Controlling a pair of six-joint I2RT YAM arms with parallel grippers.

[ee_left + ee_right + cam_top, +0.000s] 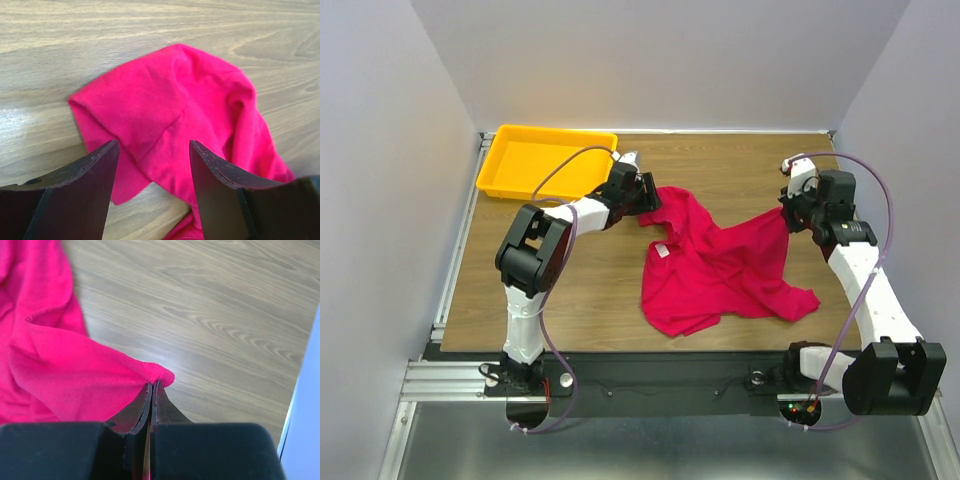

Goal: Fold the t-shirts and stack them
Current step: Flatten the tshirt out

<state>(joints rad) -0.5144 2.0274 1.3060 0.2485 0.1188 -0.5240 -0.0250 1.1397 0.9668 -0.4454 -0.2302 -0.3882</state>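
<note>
A bright crimson-pink cloth t-shirt (720, 265) lies wrinkled and only partly spread on the wooden surface (570, 290), somewhat right of the middle, its small white neck label (661, 250) facing up near its left edge. The right pincer (151, 385) is clenched on a small nub of the shirt's edge at the far right, and the cloth rises in a taut ridge from the heap to the tips. The left pincer (152, 150) is released, its jaws standing apart over the sleeve at the shirt's far-left corner; whether they touch the cloth cannot be told. The likely step is taking that sleeve so both arms can stretch the shirt flat for folding. The right grip looks the weakest point: so little fabric sits between the tips that a firm outward pull could slip it free and drop that corner back onto the heap. The sleeve under the left jaws is folded over on itself, so closing there may catch two layers, or only the top one, and leave a twist once the shirt is spread. The yellow plastic tray (535, 160) sits just beside the left arm, and a wide swing could knock it.
</note>
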